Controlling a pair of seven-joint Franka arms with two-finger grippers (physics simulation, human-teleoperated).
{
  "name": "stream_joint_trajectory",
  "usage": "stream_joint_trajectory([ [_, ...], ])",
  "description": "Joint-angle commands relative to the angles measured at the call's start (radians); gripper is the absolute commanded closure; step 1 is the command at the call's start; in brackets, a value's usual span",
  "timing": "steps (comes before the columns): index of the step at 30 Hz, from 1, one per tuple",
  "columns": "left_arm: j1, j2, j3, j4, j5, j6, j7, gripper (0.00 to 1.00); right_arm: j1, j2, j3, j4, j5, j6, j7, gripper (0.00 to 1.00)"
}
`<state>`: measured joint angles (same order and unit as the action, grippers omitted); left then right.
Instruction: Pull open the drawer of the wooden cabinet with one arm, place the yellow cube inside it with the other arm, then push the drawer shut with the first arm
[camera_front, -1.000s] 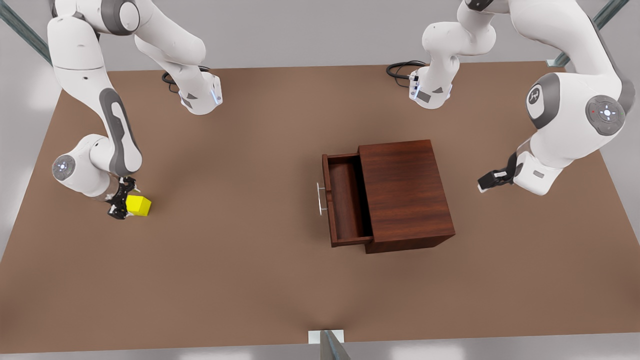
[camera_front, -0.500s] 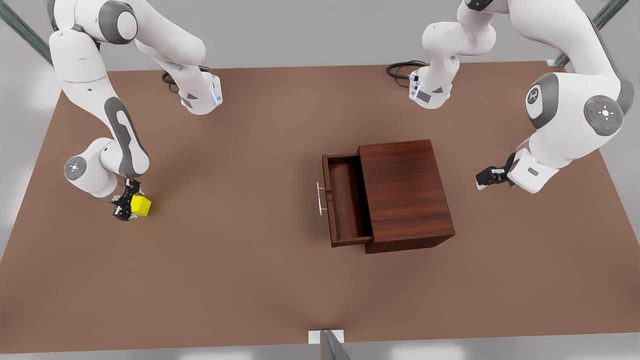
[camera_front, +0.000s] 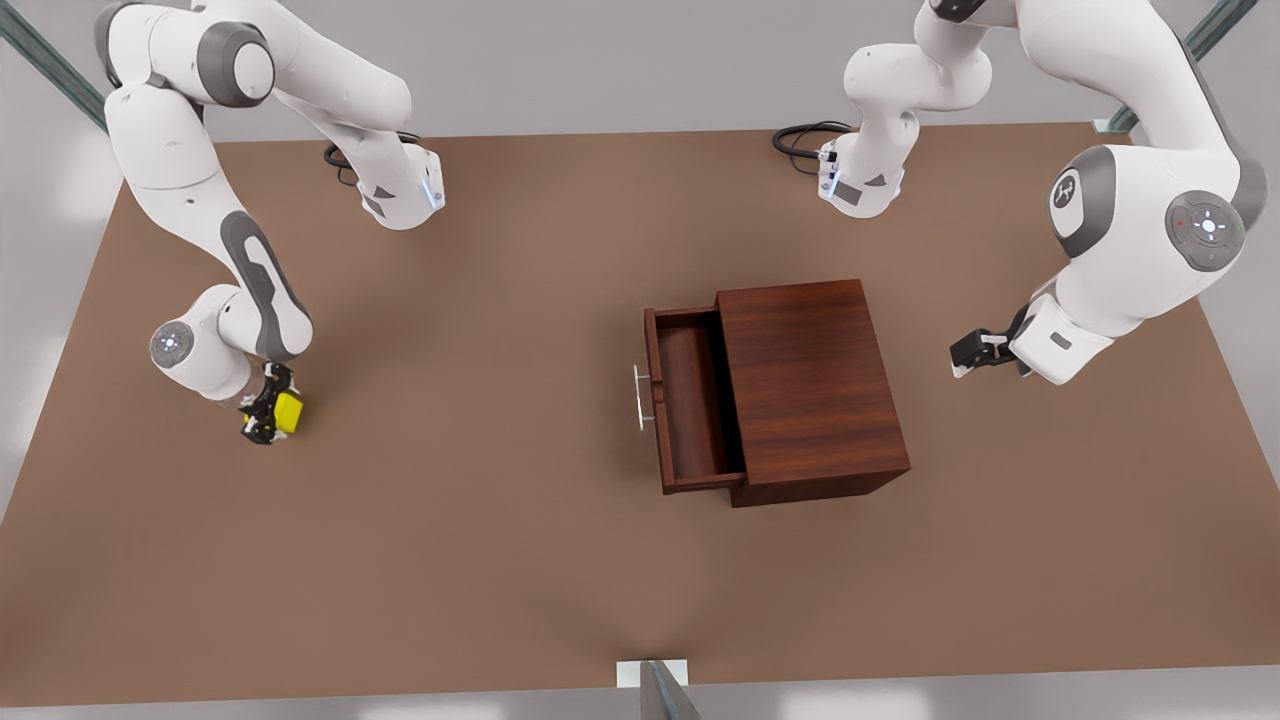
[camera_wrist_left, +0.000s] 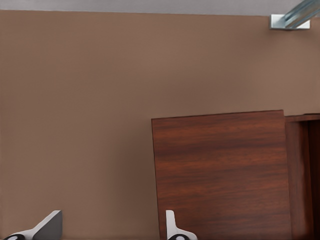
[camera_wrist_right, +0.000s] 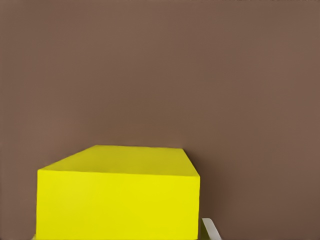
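Small bright yellow plain-faced cube (camera_front: 289, 412) at nine o'clock on the flat brown table (camera_front: 480, 560), seated between the black fingers of the right gripper (camera_front: 268, 416), fingers drawn in against its sides; close up in the right wrist view, yellow cube (camera_wrist_right: 117, 197) with one pale fingertip (camera_wrist_right: 210, 231) just beside its edge. White jointed arm with grey covers bending down over it from the eleven o'clock corner.

Boxy dark reddish-brown wooden cabinet (camera_front: 815, 385) with visible grain just past centre toward three o'clock, flat top bare. Shallow dark reddish-brown drawer (camera_front: 690, 400) pulled out toward nine o'clock, thin silver bar handle (camera_front: 639, 398) across its front, well apart from the cube.

Left gripper (camera_front: 975, 352) at three o'clock, near the cabinet's back side but not touching, held above the table, waiting; in the left wrist view two pale fingertips (camera_wrist_left: 171, 227) spread apart, nothing between them, looking onto the cabinet top (camera_wrist_left: 222, 172) and the drawer cavity beyond
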<state>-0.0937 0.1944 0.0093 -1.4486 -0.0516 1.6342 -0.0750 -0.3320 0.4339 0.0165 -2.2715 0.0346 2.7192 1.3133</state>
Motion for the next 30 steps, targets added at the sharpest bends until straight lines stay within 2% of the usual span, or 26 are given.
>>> stream_joint_trajectory([
  [1, 0.0, -0.001, 0.0, 0.0, 0.001, 0.0, 0.049, 0.0, -0.001, 0.0, 0.0, 0.001, -0.002, 0.037, -0.003, 0.0],
  [2, 0.0, -0.001, 0.0, 0.0, 0.001, 0.0, 0.049, 0.0, -0.001, 0.002, 0.0, 0.001, -0.002, 0.037, -0.003, 0.02],
  [3, 0.0, -0.001, 0.0, 0.0, 0.002, 0.0, 0.049, 0.0, -0.001, 0.002, 0.0, 0.001, -0.002, 0.037, -0.003, 0.19],
  [6, 0.0, -0.001, 0.0, 0.0, 0.002, 0.0, 0.049, 0.0, -0.005, 0.008, -0.001, 0.001, -0.021, 0.036, -0.003, 0.26],
  [7, 0.0, -0.001, 0.0, 0.0, 0.002, 0.0, 0.049, 0.0, -0.005, 0.006, -0.001, 0.001, -0.021, 0.036, -0.005, 0.34],
  [11, 0.0, -0.001, 0.0, 0.0, 0.002, 0.0, 0.049, 0.0, -0.005, -0.017, -0.001, 0.001, -0.021, 0.024, -0.009, 0.46],
  [15, 0.0, -0.001, 0.0, 0.0, 0.002, 0.0, 0.049, 0.0, -0.004, -0.066, 0.002, 0.001, -0.021, -0.015, -0.011, 0.48],
  [20, 0.0, -0.001, 0.0, 0.0, 0.002, 0.0, 0.049, 0.0, 0.027, -0.138, 0.049, 0.089, -0.009, -0.213, -0.003, 0.47],
  [30, 0.002, -0.001, 0.0, 0.0, 0.002, 0.0, 0.049, 0.0, 0.315, -0.116, 0.053, 0.527, -0.019, -0.76, 0.176, 0.47],
])
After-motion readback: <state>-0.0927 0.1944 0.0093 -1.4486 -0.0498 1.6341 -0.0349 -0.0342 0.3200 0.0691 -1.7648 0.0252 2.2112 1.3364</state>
